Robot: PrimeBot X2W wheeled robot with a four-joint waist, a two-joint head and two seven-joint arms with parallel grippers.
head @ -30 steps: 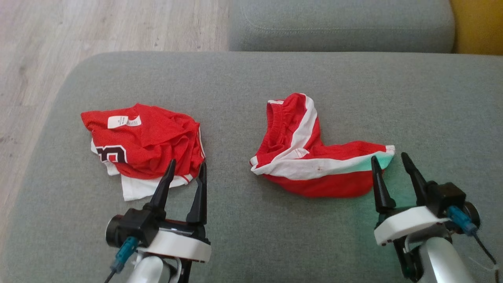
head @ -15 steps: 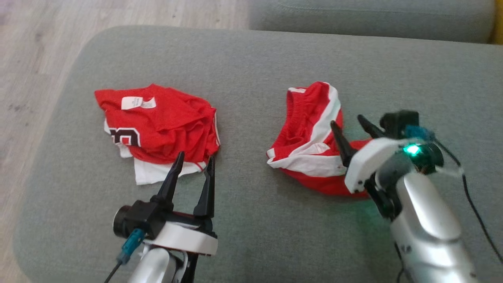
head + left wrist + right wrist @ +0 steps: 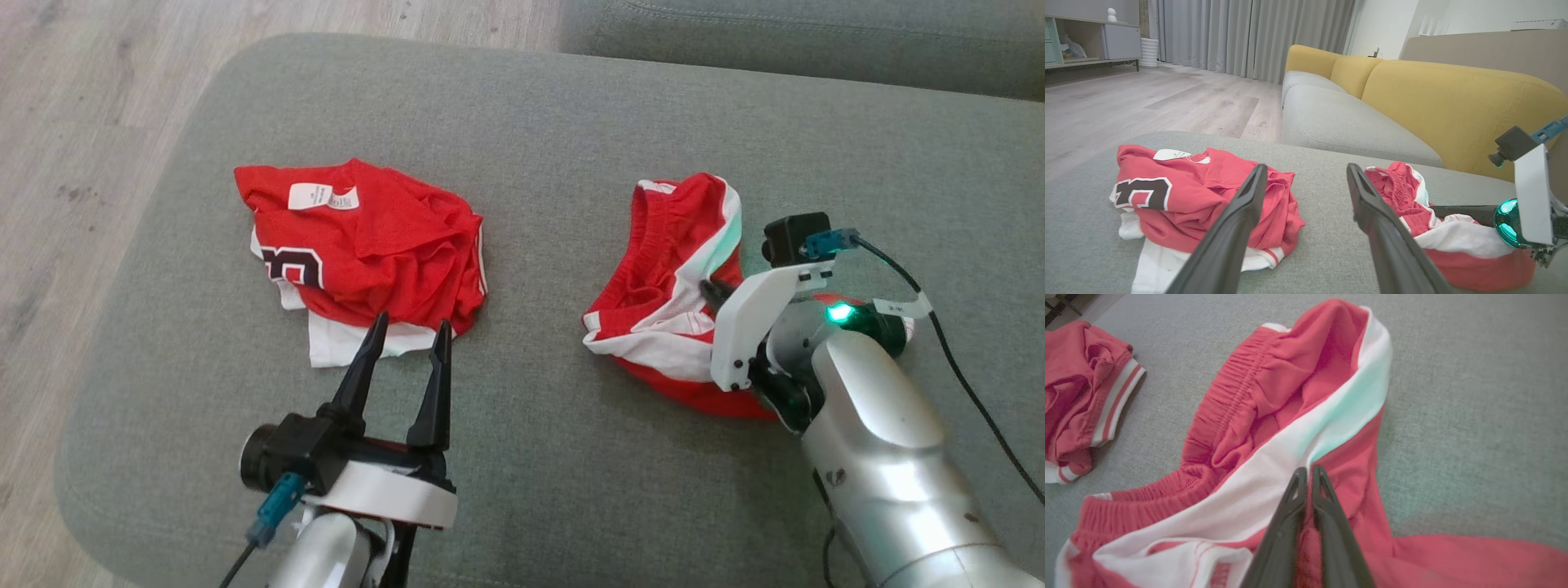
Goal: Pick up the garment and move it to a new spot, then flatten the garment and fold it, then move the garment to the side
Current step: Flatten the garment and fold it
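Reaching in from the lower right of the head view, the right gripper (image 3: 1308,471) is now sitting on the red shorts (image 3: 653,245), where a second ago it was hovering off their near end; the camera has also swung, so the cushion's shift is not a move of the clothes. Its fingers (image 3: 1290,522) are drawing nearly together at the seam where the white side stripe meets the red cloth, and a thin fold seems to be pinched between them. The left gripper (image 3: 411,324) is hanging with fingers spread wide and holding nothing, just short of the crumpled red jersey (image 3: 375,237). Both garments are lying well apart on the grey cushion (image 3: 571,122), the shorts bunched on the robot's right. By the look of it, the first step, the pick-up, is being secured. Next comes a lift, which is calling for a firm pinch so the slippery fabric is not sliding free.
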